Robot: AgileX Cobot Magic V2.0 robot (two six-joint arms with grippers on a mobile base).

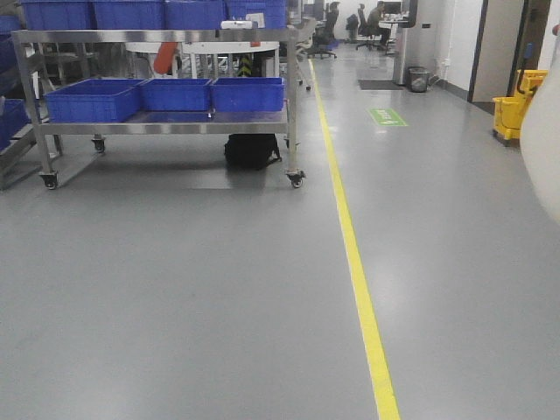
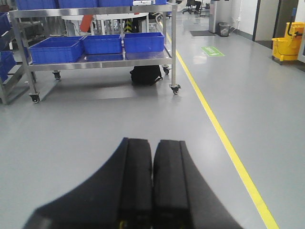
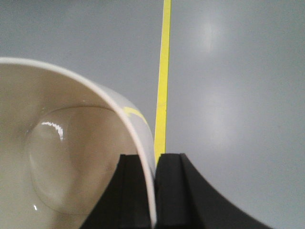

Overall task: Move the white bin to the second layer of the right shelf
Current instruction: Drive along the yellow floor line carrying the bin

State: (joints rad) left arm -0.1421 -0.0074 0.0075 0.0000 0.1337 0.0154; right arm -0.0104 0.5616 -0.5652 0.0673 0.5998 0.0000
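Grey floor [image 3: 228,95]; right wrist alone shows pincer [image 3: 156,160] pinching white bin [image 3: 62,157].

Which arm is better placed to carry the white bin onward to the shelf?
Right. The right gripper is shut on the wall of the white bin, one finger inside and one outside. The left gripper is shut on nothing and points over the floor.

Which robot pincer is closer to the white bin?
Right. The right pincer grips the wall of the white bin, one finger inside and one outside. The left pincer is shut and empty above the floor, with no white bin in its view.
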